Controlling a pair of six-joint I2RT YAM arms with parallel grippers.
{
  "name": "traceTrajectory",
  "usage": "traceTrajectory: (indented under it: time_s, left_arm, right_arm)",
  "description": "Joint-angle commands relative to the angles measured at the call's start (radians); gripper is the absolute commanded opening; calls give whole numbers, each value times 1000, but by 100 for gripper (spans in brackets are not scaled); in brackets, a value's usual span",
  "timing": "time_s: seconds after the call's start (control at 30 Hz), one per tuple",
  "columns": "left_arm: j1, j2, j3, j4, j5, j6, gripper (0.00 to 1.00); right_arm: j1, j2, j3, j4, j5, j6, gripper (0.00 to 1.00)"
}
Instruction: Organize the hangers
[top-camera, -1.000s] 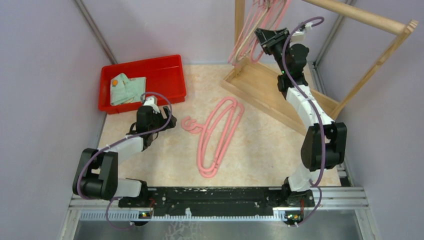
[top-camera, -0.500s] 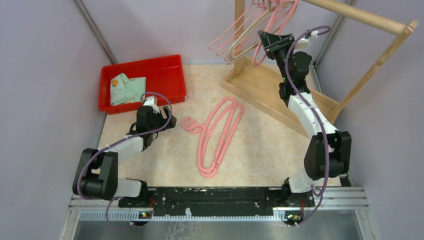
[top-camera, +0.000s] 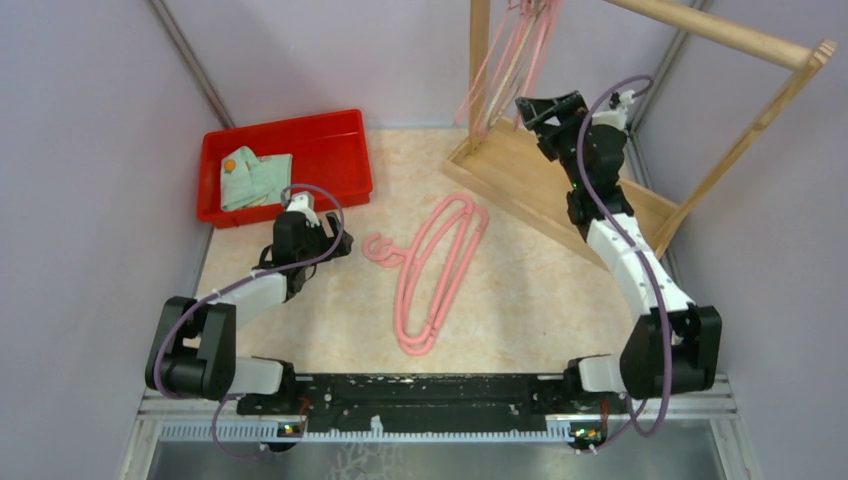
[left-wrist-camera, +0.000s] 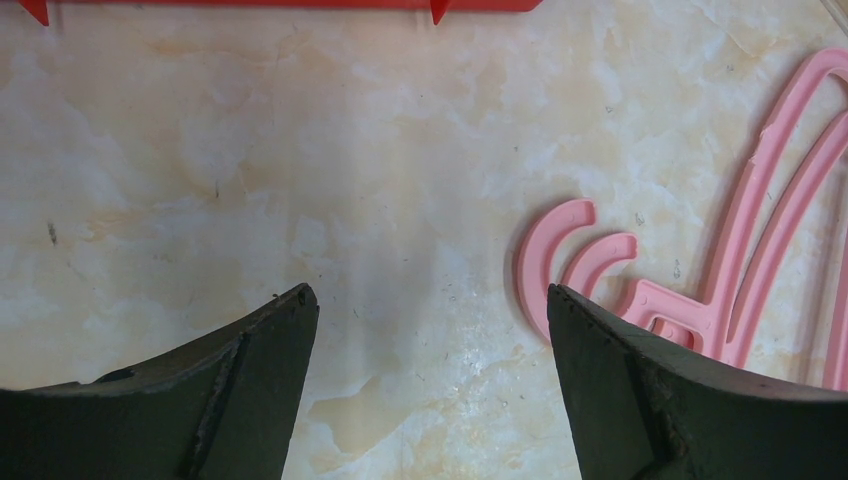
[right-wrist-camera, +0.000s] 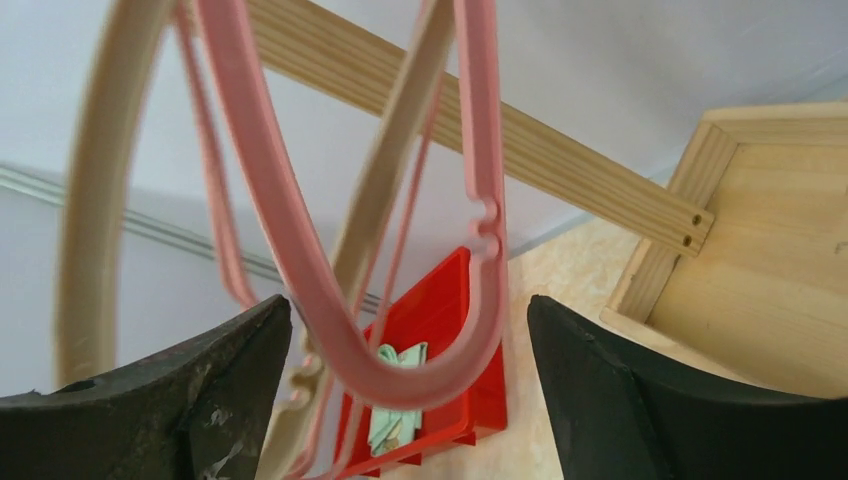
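Note:
Two pink hangers lie side by side mid-table, hooks pointing at my left gripper. That gripper is open just above the table, with the hooks beside its right finger and bare table between its fingers. Several pink and beige hangers hang from the wooden rack's rail. My right gripper is raised just right of them and is open. In the right wrist view the bottom curve of a pink hanger hangs between the spread fingers of that gripper, near the left finger. A beige hanger hangs further left.
A red tray holding a folded green cloth stands at the back left, close to my left arm. The rack's wooden base and upper rail fill the back right. Walls close both sides.
My right gripper has opened and let go of the pink hanger, then drawn back to the right and lower. The hangers swung out left and now hang steeply. The left arm is unchanged.

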Motion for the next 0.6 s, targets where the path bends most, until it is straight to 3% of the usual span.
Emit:
traceTrajectory:
  time_s: [0.0, 0.2, 0.57]
  left_arm:
    - [-2, -12, 16, -6, -3, 4, 90]
    - [-3, -6, 8, -7, -6, 3, 90]
    - [-3, 48, 37, 7, 6, -6, 90]
  right_arm:
    - [2, -171, -29, -1, 1, -89, 90]
    - [3, -345, -133, -95, -50, -168, 93]
    - [11, -722, -332, -504, -53, -393, 90]
